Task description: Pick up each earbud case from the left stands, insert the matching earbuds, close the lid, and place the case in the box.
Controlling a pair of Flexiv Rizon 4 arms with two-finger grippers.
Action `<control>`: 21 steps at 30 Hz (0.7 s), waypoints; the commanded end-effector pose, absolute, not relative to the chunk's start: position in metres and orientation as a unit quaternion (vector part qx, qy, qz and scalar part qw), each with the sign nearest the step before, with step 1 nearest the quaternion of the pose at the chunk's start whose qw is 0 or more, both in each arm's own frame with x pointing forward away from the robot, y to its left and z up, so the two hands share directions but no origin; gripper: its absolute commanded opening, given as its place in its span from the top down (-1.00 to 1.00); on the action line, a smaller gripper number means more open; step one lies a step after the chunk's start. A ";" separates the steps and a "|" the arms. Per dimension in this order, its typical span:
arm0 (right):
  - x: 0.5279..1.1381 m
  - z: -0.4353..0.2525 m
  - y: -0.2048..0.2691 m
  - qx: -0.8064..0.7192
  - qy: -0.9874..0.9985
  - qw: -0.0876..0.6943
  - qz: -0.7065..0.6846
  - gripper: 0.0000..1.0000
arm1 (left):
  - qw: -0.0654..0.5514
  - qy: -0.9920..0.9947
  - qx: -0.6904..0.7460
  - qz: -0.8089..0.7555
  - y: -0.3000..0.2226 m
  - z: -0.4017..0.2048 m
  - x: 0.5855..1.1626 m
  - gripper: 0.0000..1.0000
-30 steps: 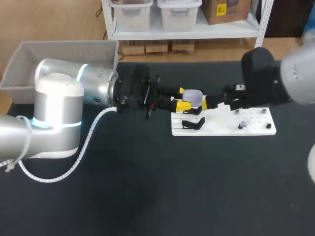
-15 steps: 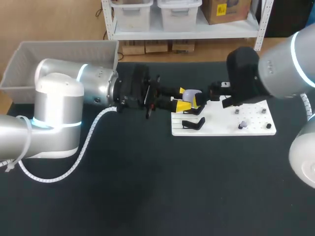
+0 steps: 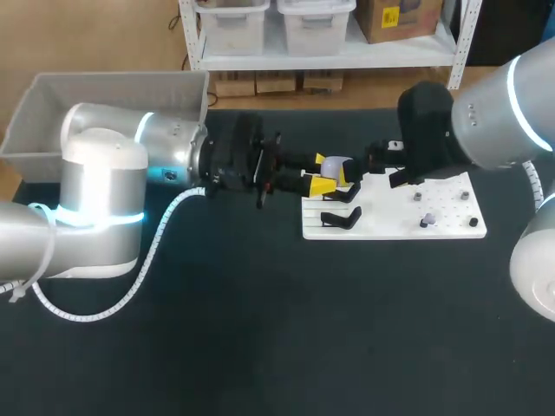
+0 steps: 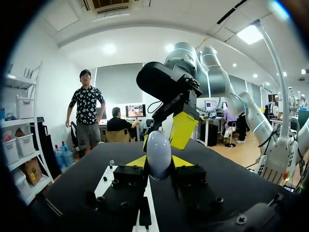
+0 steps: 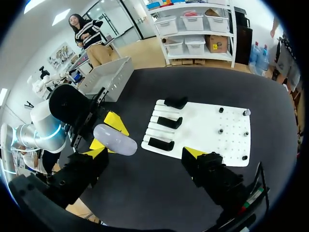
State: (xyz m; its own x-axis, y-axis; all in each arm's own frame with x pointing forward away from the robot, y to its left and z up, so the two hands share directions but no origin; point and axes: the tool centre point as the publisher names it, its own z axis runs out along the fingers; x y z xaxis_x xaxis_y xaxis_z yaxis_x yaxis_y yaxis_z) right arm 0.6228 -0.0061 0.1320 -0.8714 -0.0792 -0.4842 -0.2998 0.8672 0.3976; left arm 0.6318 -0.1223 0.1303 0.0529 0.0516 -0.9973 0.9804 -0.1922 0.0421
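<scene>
My left gripper is shut on a pale lavender earbud case, held above the near-left end of the white board. In the left wrist view the case stands upright between my yellow tips. My right gripper is open wide and sits right beside the case, one yellow finger just past it. From the right wrist the case lies next to one of my own fingertips, not clamped by them. Small earbuds stand on the board's right part.
Three black stands sit in a row on the board's left part. A grey box stands at the table's far left corner, behind my left arm. The dark tabletop stretches toward the front.
My right arm has swung left over the board and brought its open gripper up to the case. The left arm and the case have stayed still.
</scene>
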 end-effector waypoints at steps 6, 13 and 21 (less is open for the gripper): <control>0.633 0.138 -0.008 -0.105 0.936 0.237 0.240 -1.00 | 0.448 0.449 0.572 -0.520 -0.123 0.130 0.629 1.00; 0.635 0.157 -0.010 -0.117 0.927 0.274 0.227 -1.00 | 0.448 0.449 0.572 -0.520 -0.123 0.130 0.629 1.00; 0.644 0.197 -0.039 -0.148 0.925 0.325 0.133 -1.00 | 0.450 0.445 0.574 -0.519 -0.123 0.131 0.628 1.00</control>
State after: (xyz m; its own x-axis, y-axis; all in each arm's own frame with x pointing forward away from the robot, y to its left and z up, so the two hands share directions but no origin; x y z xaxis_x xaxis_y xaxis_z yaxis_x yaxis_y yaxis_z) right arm 0.6570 -0.0265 0.1809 -0.7684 -0.1950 -0.6095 -0.4291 0.8636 0.2647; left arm 0.6296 -0.1231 0.1309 0.0562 0.0488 -0.9972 0.9788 -0.1999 0.0454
